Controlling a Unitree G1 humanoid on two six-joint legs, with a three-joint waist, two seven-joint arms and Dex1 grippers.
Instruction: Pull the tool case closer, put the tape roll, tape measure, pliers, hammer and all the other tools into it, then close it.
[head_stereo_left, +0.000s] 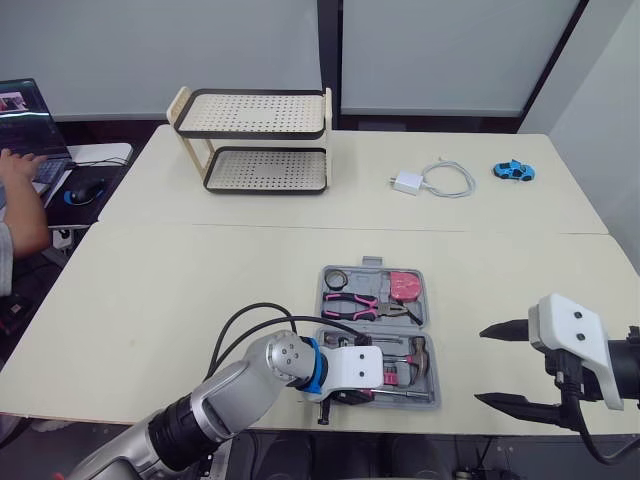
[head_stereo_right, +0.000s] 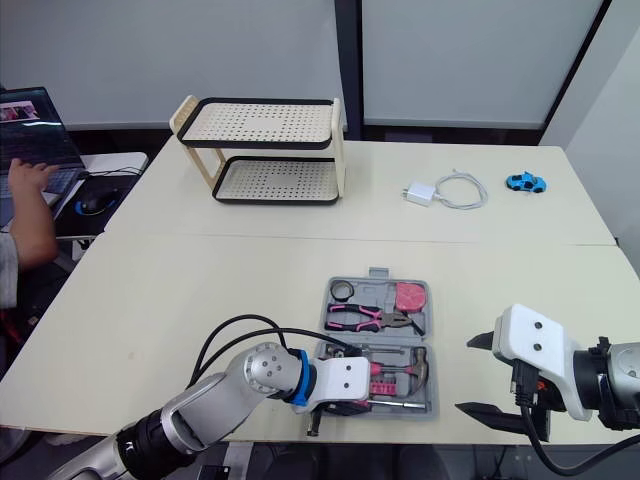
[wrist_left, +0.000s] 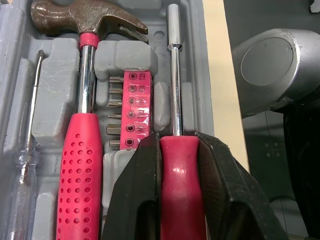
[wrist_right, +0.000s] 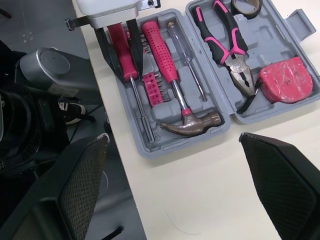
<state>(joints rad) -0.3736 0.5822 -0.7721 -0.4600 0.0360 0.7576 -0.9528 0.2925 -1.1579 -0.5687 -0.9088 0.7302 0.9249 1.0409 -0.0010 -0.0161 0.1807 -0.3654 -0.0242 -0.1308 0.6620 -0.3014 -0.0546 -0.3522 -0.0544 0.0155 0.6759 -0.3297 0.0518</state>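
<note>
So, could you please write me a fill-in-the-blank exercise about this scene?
The grey plastic tool case lies ___ on the table.
The left gripper is shut on the pink-handled steel driver, gripping its ___.
The pink-handled claw hammer lies ___ the case.
Missing words: open; handle; inside.

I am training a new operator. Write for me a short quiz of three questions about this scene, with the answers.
1. True or false: the tool case lies open on the table.
2. What does the left gripper hold? A) the hammer B) the pink-handled driver C) the pliers
3. Fill in: the right gripper has its fingers ____ and holds nothing.
Key: 1 true; 2 B; 3 open.
</note>
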